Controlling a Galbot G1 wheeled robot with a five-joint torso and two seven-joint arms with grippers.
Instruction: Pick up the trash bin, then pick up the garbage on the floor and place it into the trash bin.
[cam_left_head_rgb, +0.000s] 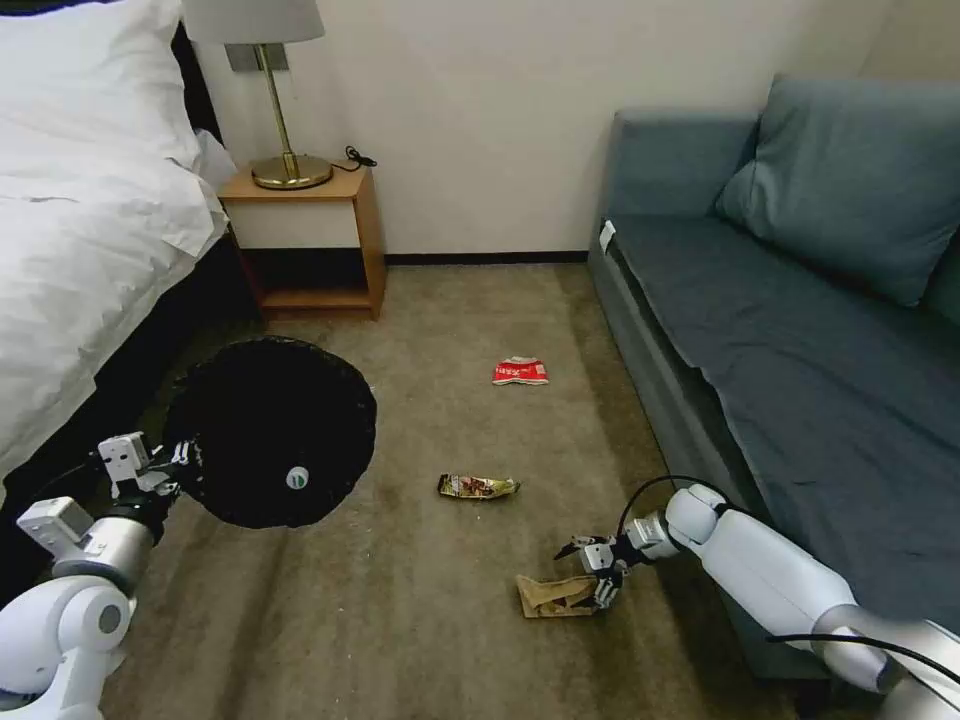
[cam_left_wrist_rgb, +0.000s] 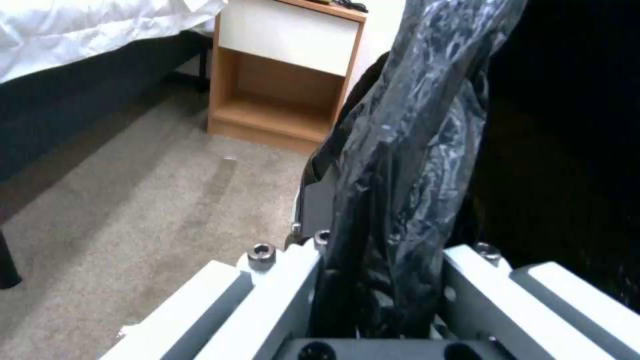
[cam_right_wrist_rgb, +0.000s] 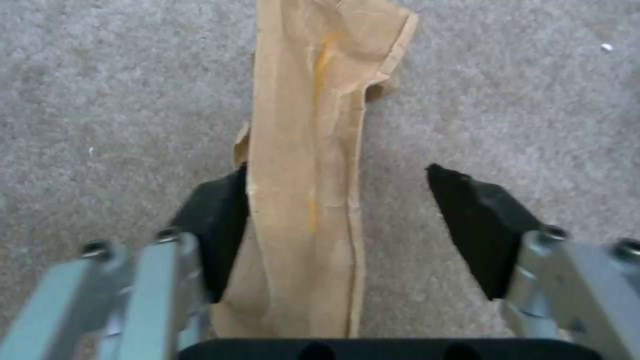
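On the carpet (cam_left_head_rgb: 420, 600), the right hand (cam_left_head_rgb: 592, 570) straddles the paper bag (cam_left_head_rgb: 555, 596), fingers spread to grip; the left hand (cam_left_head_rgb: 160, 468) pinches the bin (cam_left_head_rgb: 270, 430) rim, holding it ready beside.

Head camera looks down over carpet (cam_left_head_rgb: 400, 600); the right wrist camera sits close above it.

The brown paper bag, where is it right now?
The brown paper bag lies on the carpet in front of the sofa, between the open fingers of the right gripper.
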